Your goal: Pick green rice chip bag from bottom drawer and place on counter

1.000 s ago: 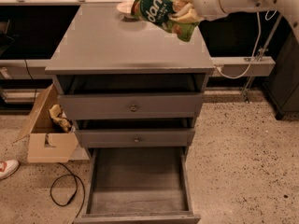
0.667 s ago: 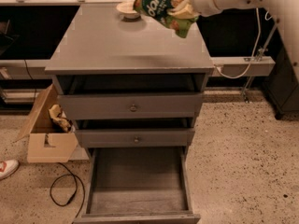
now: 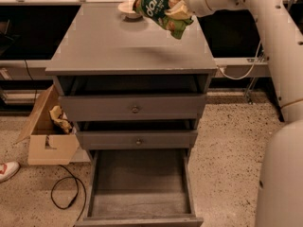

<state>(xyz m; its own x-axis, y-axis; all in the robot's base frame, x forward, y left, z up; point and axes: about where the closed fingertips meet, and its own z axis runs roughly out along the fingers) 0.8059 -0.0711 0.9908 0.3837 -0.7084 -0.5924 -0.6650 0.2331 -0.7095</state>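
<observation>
My gripper [image 3: 178, 6] is starting to open on the green rice chip bag [image 3: 156, 8] and holds it in the air above the far right part of the counter [image 3: 128, 46]. The bag is bright green with white letters and hangs tilted, its lower corner toward the right. The bottom drawer [image 3: 139, 188] is pulled out at the foot of the cabinet, and its plank floor is bare.
A small pale bowl [image 3: 129, 7] sits at the counter's far edge, just left of the bag. Two shut drawers with round knobs [image 3: 135, 109] are above the open one. A cardboard box [image 3: 47, 136] with tan paper, a black cable [image 3: 66, 193] and a shoe [image 3: 7, 170] lie left on the floor.
My gripper has carried the bag a little to the left and farther over the counter, toward the bowl. The drawers have not moved.
</observation>
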